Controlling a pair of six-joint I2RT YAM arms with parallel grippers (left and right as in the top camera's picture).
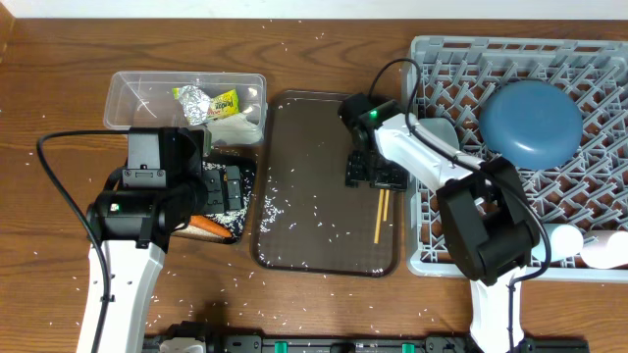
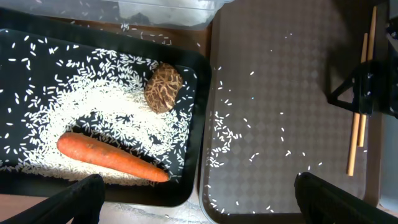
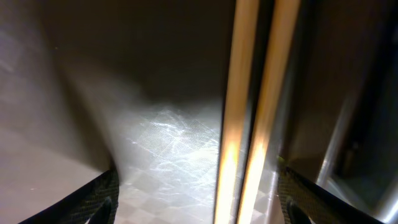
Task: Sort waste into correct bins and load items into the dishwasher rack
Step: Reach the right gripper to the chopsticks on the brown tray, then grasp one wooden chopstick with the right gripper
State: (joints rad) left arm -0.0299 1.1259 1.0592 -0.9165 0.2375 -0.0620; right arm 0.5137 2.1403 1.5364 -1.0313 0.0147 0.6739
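Dark wood table [image 1: 59, 78] speckled with stray grains carries everything, and at its centre lies a dark brown rectangular serving tray [image 1: 294, 118]. Toward that tray's 3 o'clock edge rests the pair of thin wooden chopsticks [image 1: 379, 214], side by side and pointing 12 to 6. The right gripper [image 1: 378, 184] hangs over their 12 o'clock end, and the right wrist view shows both sticks [image 3: 239, 93] between its released jaws, nearer one finger than the other and not pinched. They are likely light, stiff and smooth, prone to rolling apart or pivoting. Because they lie flat on the tray there is little height to catch, so a squeeze across both together, nearer mid-length than the tip, looks safest. The large grey lattice dishwasher rack [image 1: 432, 250] waits at 3 o'clock with a large blue bowl [image 1: 531, 123] inside. At 9 o'clock the left gripper [image 1: 224, 188] is spread wide and empty above the shallow black rectangular tray [image 2: 18, 43], which holds a small orange carrot [image 2: 112, 157], a brown food lump [image 2: 163, 87] and loose white rice grains [image 2: 81, 99].
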